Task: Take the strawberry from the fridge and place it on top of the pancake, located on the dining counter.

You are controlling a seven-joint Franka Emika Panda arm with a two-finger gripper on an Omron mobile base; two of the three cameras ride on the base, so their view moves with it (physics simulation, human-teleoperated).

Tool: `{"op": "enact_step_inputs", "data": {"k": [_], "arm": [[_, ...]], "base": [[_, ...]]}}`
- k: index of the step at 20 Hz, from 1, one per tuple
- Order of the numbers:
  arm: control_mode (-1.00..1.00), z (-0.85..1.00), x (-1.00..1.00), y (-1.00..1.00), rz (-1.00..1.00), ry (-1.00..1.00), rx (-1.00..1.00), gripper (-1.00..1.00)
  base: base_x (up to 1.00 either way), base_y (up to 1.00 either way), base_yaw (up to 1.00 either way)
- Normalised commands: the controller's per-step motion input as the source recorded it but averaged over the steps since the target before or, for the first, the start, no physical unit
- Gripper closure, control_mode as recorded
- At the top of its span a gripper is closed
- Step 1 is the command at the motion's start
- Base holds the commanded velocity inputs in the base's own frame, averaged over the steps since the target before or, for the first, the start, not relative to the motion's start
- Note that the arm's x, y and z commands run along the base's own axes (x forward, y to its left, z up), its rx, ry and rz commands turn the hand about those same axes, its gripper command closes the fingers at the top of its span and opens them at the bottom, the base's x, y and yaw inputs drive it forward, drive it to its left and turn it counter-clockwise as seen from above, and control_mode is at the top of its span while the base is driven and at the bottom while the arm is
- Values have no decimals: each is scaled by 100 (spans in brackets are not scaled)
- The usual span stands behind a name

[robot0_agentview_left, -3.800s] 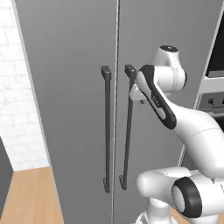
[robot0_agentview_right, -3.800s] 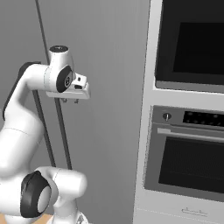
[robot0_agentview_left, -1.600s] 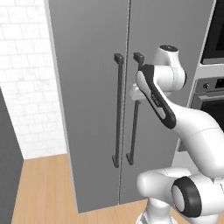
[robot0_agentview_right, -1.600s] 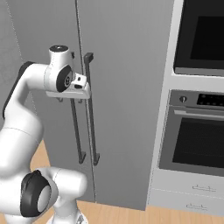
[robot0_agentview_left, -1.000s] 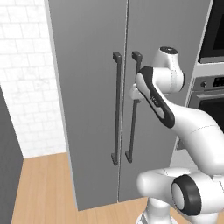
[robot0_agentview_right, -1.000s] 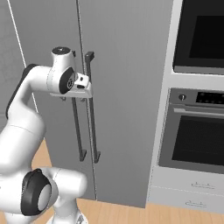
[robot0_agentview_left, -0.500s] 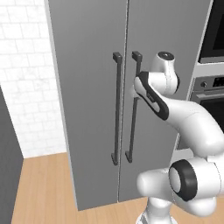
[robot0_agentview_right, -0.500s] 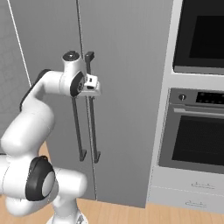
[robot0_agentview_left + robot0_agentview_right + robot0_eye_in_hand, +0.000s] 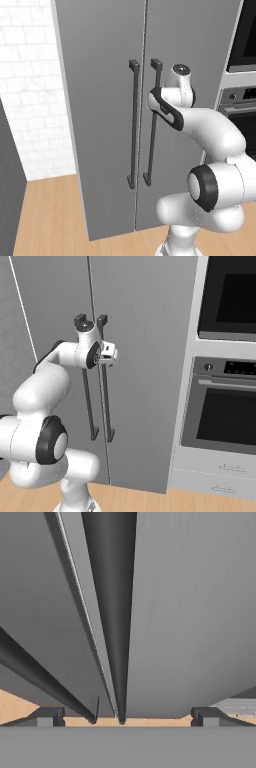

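Note:
The fridge (image 9: pixel 105 100) stands shut, a tall grey double-door cabinet with two dark vertical bar handles. My gripper (image 9: pixel 127 717) is open and in front of the right door's handle (image 9: pixel 112 612), whose bar is not yet between the two wide-apart fingertips (image 9: pixel 47 716). The left door's handle (image 9: pixel 40 677) passes to the side. From the base views the hand (image 9: pixel 105 359) sits at the upper part of the right handle (image 9: pixel 152 125). The strawberry, the pancake and the dining counter are out of view.
A black-glass oven column (image 9: pixel 225 406) with drawers (image 9: pixel 220 476) below it stands right of the fridge. A white brick wall (image 9: pixel 30 100) lies to the left. Light wood floor (image 9: pixel 50 215) spreads in front.
The hand has turned at the right door's handle. Its jaws stayed open. The fridge doors have not moved.

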Motion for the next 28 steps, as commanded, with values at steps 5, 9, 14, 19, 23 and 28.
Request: {"op": "enact_step_inputs", "data": {"k": [5, 9, 14, 19, 23, 28], "arm": [[-100, -4, 0, 0, 0, -16, 2, -100], [-100, -1, 21, 0, 1, -14, 2, -100], [-100, -6, 41, 0, 1, -5, 0, -100], [-100, -25, 34, 0, 1, -8, 0, -100], [-100, -38, 33, 0, 2, -18, 0, -100], [-100, -18, 42, 0, 0, -9, 0, -100]], "base": [[0, 0, 0], [0, 0, 0], [0, 0, 0], [0, 0, 0], [0, 0, 0], [0, 0, 0]]}}
